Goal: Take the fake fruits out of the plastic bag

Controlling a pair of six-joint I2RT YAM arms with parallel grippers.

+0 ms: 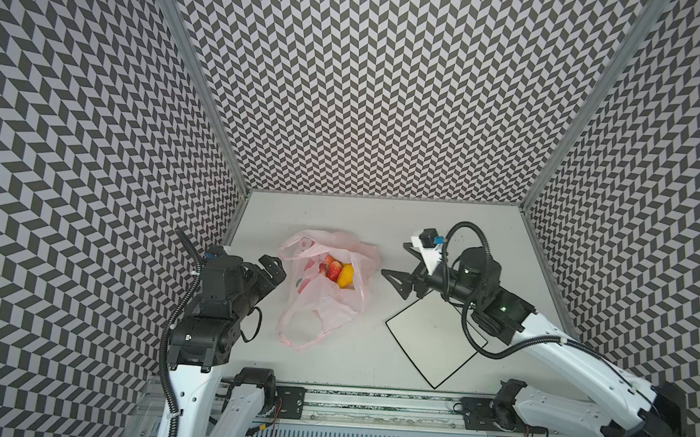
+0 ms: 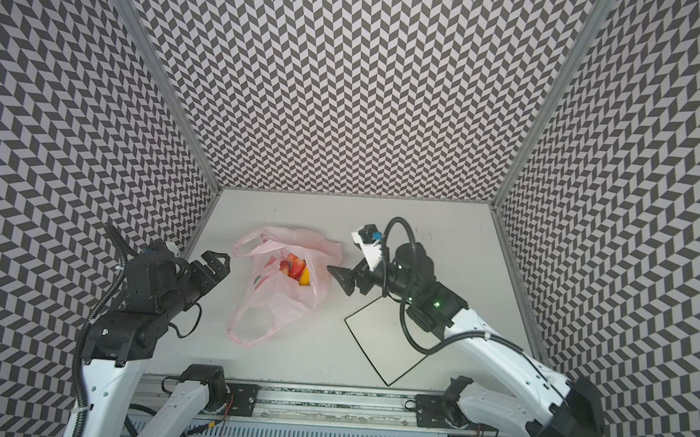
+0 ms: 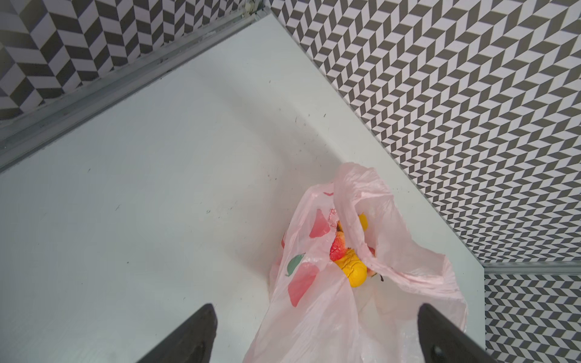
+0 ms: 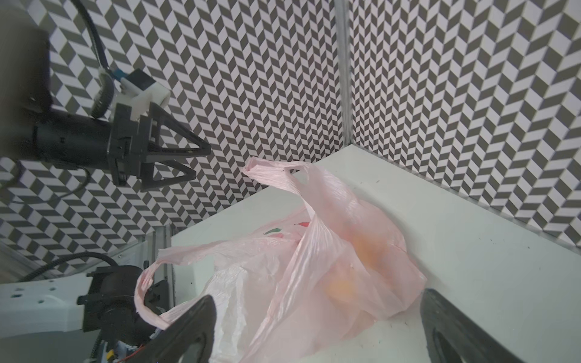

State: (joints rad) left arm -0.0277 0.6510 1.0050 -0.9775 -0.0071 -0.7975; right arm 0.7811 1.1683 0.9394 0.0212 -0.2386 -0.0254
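In the left half of the bench (image 1: 340, 215): the plastic bag (image 1: 326, 305) lies slumped and crinkled in both top views, its mouth gaping upward.
Fake fruits (image 1: 337, 270): those that show are still inside, heaped in the upper half of the bag. There are red strawberries (image 1: 332, 270) against a yellow fruit (image 1: 345, 276), and any others are hidden under the film.
Left claw (image 1: 274, 269): just left of the bag and clear of it, jaws wide apart, empty.
Right claw (image 1: 393, 259): just right of the bag, jaws likewise spread, holding nothing.
Handles: the trailing handle (image 1: 301, 341) loops toward the lower edge of the frame. The standing handle (image 4: 270, 173) rises off the bag, and in the left wrist view a strip of bag film crosses over the fruits.
Square board (image 1: 428, 341): white with a black edge, lower right of the bag, with nothing lying on it. The right arm hangs over its upper corner.
Step in hand: by my reading, the approach; nothing is out yet.
Doing it well: let one claw take the standing handle or the rim and draw it aside so the mouth gapes. Then bring the other claw down from above onto the topmost strawberry, closing on fruit only.
Watch for: thin film pinched along with the fruit would likely drag the whole bag. A glossy, rounded fruit may squirt out of an off-centre pinch, so close across its widest part.
Putting down: choose bare bench or the board, well apart from the bag.
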